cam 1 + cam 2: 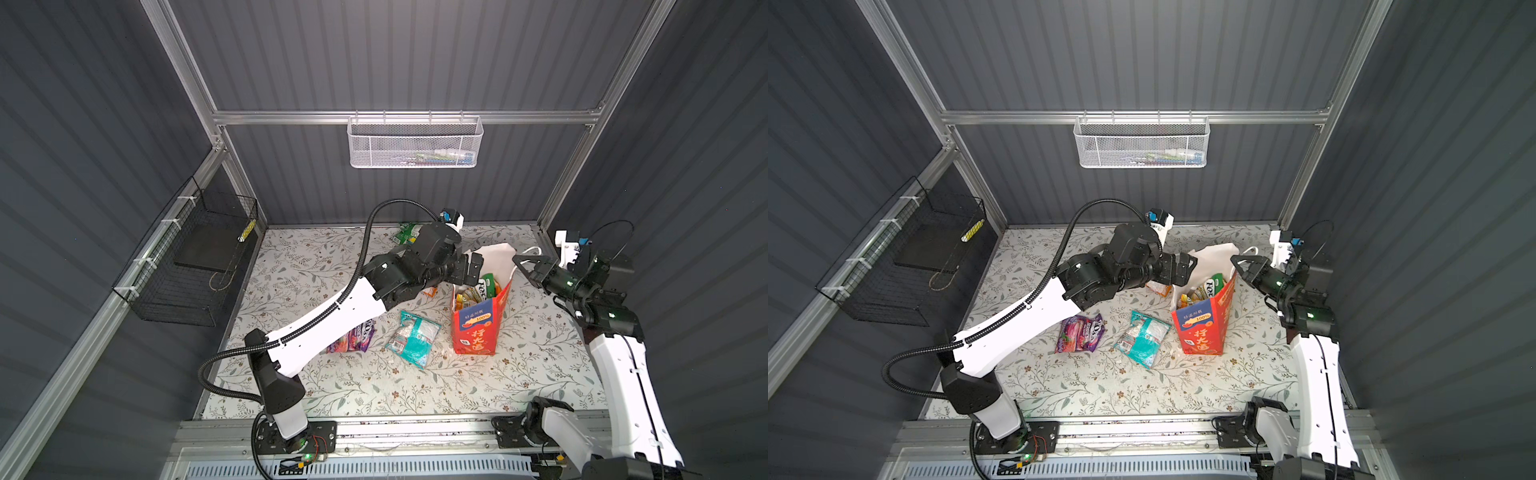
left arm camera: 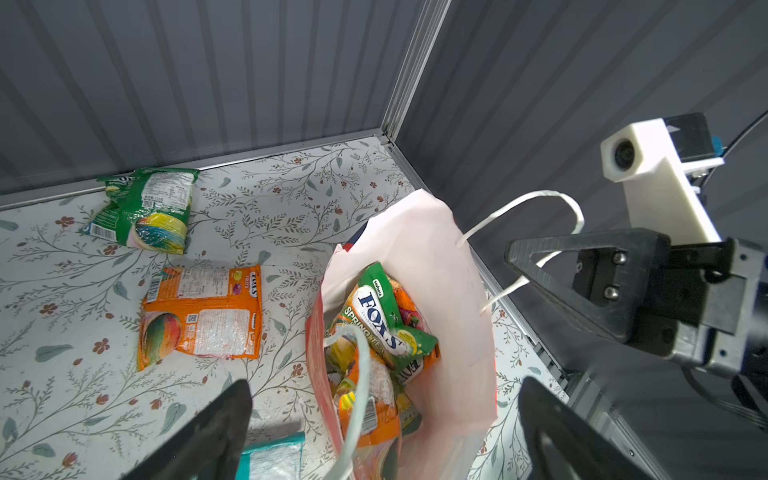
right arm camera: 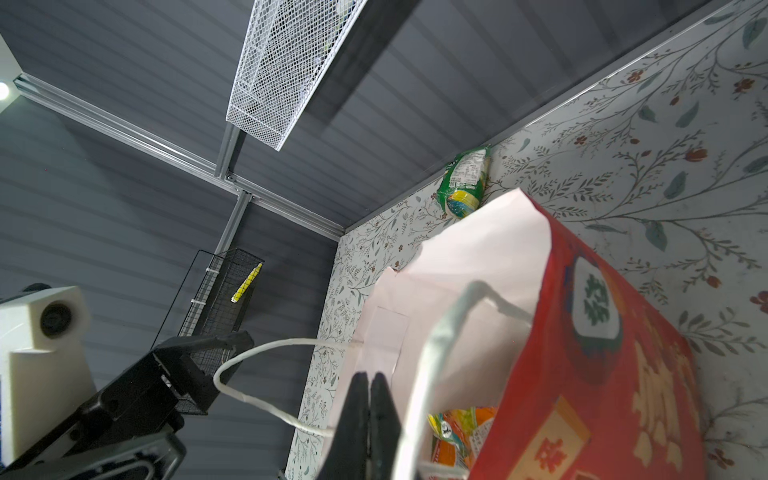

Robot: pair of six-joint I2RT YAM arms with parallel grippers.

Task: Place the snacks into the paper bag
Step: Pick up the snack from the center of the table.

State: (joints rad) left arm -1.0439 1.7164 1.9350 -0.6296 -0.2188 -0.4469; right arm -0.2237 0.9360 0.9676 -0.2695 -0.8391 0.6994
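Left claw (image 1: 469,270): spread wide, holding nothing, just above the mouth of the paper bag (image 1: 476,332), which stands upright right of centre in both top views. Right claw (image 3: 369,380): pressed together, pinching the bag's cord handle (image 2: 519,203). Snacks (image 2: 382,316) lie inside the bag. On your table outside it:
- orange packet (image 2: 203,311), centre left in the left wrist view
- green packet (image 2: 145,208), upper left there
- teal packet (image 1: 413,336), left of the bag
- purple packet (image 1: 1079,332), left of the bag

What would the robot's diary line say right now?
left gripper: open over bag | right gripper: shut on handle | in bag: several snacks | on table: green packet, orange packet, purple packet, teal packet
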